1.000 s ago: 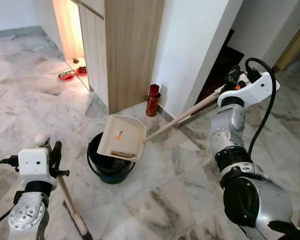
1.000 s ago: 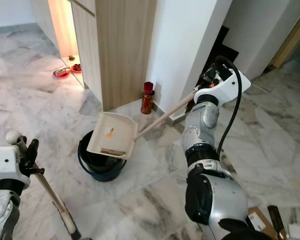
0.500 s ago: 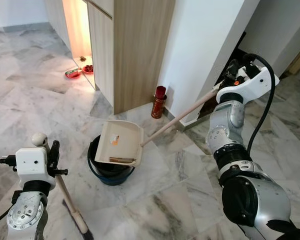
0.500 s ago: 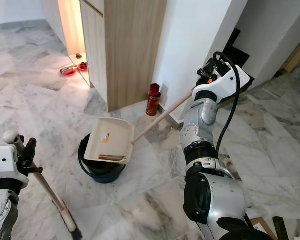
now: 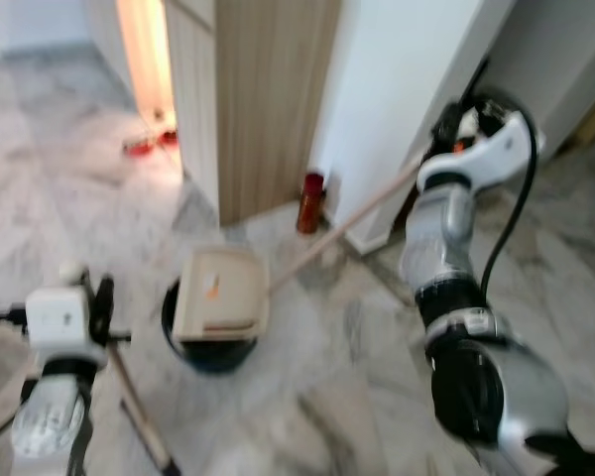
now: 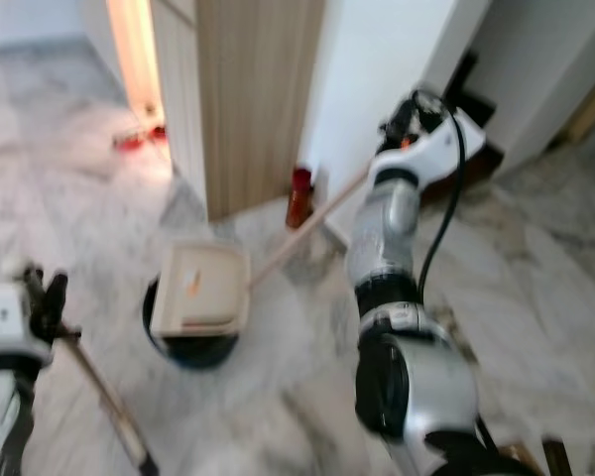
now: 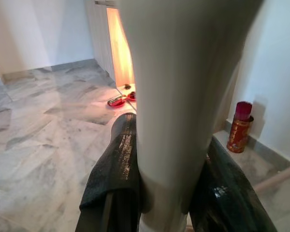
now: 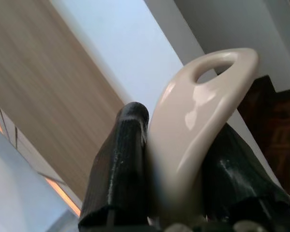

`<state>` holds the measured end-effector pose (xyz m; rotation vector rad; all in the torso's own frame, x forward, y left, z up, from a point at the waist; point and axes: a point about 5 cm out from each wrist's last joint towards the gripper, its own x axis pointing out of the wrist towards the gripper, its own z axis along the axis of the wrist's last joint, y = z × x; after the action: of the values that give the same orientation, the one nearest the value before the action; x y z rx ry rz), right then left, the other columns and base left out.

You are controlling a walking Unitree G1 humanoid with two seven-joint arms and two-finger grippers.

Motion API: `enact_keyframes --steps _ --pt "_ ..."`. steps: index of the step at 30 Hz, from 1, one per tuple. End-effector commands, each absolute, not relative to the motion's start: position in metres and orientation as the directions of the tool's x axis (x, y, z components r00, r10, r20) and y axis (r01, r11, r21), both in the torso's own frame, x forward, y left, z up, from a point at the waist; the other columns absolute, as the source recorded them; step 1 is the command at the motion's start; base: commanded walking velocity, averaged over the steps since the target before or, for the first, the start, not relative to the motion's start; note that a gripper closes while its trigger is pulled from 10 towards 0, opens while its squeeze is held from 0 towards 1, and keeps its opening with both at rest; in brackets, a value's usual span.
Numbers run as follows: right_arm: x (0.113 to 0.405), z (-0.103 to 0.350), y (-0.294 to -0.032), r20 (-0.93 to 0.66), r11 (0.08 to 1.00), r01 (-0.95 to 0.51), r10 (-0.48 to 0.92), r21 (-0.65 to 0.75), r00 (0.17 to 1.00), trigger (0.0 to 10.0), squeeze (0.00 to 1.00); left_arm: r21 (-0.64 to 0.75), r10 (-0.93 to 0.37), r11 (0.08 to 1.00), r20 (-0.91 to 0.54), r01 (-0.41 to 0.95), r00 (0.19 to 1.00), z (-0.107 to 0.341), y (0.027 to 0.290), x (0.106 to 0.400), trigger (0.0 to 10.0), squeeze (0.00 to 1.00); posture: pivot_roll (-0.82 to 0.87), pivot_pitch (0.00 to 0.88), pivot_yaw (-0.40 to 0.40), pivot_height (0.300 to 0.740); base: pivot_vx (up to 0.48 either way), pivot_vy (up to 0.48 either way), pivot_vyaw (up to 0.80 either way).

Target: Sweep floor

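The picture is blurred by motion. A cream dustpan (image 5: 221, 294) hangs over a black bucket (image 5: 192, 349) on the marble floor. Its long pale handle (image 5: 342, 230) slants up to my right gripper (image 5: 448, 131), raised by the white wall. In the right wrist view the black fingers (image 8: 117, 169) are shut on the handle's looped end (image 8: 193, 125). My left gripper (image 5: 99, 299) is low at my left, shut on the broom's pole (image 5: 139, 407). The left wrist view has that pale pole (image 7: 174, 96) clamped between the fingers (image 7: 117, 159). The broom's head shows at the bottom edge of the head view.
A red canister (image 5: 309, 201) stands at the foot of the white wall (image 5: 387, 89), next to a wooden cabinet (image 5: 268, 99). Red dishes (image 5: 144, 146) lie on the floor beside the lit cabinet opening. Open marble floor (image 5: 317, 397) spreads before me.
The whole view has shifted and blurred, so the camera is moving. The dustpan has turned a little over the bucket. Both grips are unchanged.
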<state>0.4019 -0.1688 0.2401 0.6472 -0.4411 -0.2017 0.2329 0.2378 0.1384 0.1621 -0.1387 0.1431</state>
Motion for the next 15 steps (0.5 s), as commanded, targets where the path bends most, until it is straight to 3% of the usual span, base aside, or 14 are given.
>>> enact_keyframes --steps 1,4,15 --pt "0.401 0.274 -0.163 0.438 0.770 -0.049 -0.308 0.637 0.844 10.0 0.00 0.148 0.122 0.977 0.215 -0.156 0.969 0.151 0.237 0.232 10.0 0.00 0.28 0.021 -0.146 0.740 0.251 0.000 0.00" --pt "0.401 0.277 -0.160 0.449 0.775 -0.066 -0.293 0.629 0.844 10.0 0.00 0.146 0.122 0.977 0.215 -0.156 0.969 0.151 0.236 0.232 10.0 0.00 0.28 0.022 -0.147 0.740 0.246 0.000 0.00" --pt "0.396 0.292 -0.144 0.556 0.838 -0.150 -0.205 0.525 0.805 10.0 0.00 0.136 0.120 0.979 0.225 -0.153 0.967 0.151 0.234 0.232 10.0 0.00 0.27 0.028 -0.158 0.740 0.000 0.000 0.00"
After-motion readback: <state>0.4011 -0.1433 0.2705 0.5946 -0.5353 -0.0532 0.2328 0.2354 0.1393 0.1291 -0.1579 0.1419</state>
